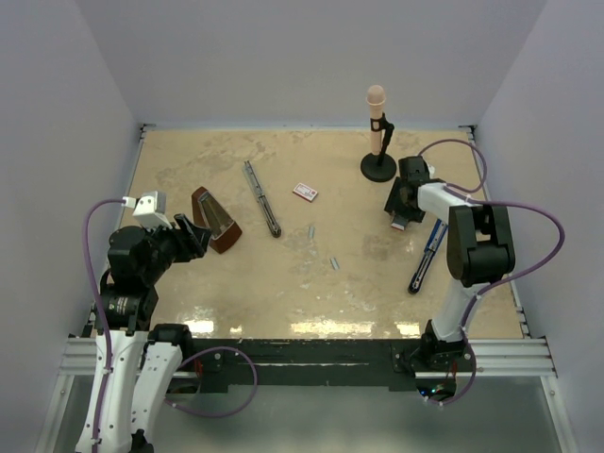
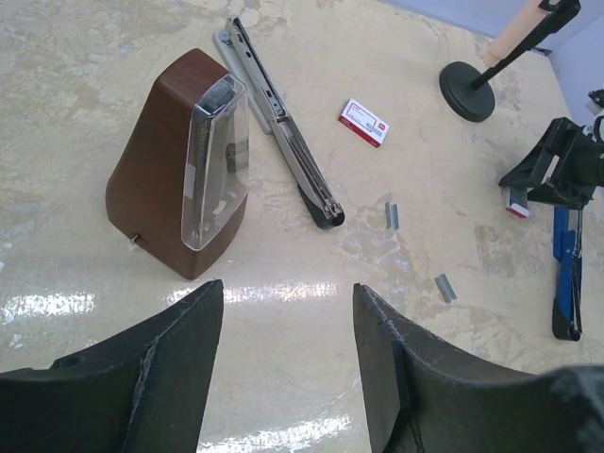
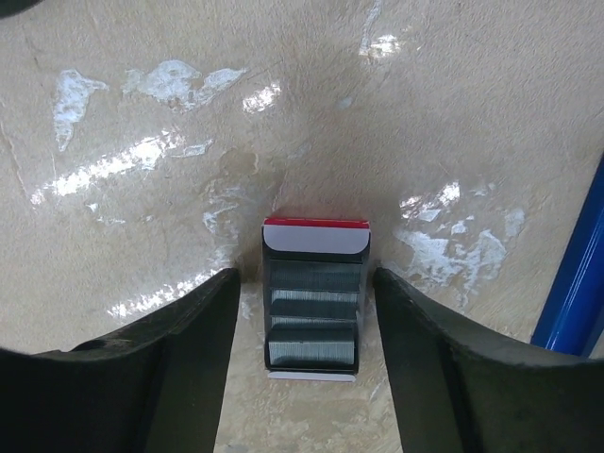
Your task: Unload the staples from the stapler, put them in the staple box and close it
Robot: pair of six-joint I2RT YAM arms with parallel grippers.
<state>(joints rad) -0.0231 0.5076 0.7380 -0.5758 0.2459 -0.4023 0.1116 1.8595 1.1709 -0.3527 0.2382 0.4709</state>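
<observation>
The stapler (image 1: pixel 261 198) (image 2: pixel 283 132) lies swung open on the table, a long grey and black bar. Two short silvery strips of staples (image 1: pixel 310 229) (image 1: pixel 333 263) lie loose right of it, also in the left wrist view (image 2: pixel 392 215) (image 2: pixel 444 288). My right gripper (image 1: pixel 400 215) (image 3: pixel 304 278) is low over an open red-and-white box (image 3: pixel 314 302) filled with rows of staples. Its fingers (image 3: pixel 189 330) flank the box with a narrow gap on each side. My left gripper (image 1: pixel 195 234) (image 2: pixel 287 286) hangs open and empty in front of the metronome.
A brown metronome (image 1: pixel 215 222) (image 2: pixel 184 170) stands left of the stapler. A small closed red-and-white box (image 1: pixel 304 192) (image 2: pixel 363 122) lies mid-table. A blue stapler-like tool (image 1: pixel 429 253) (image 2: pixel 564 274) lies right of my right gripper. A microphone on a round stand (image 1: pixel 378 142) stands at the back.
</observation>
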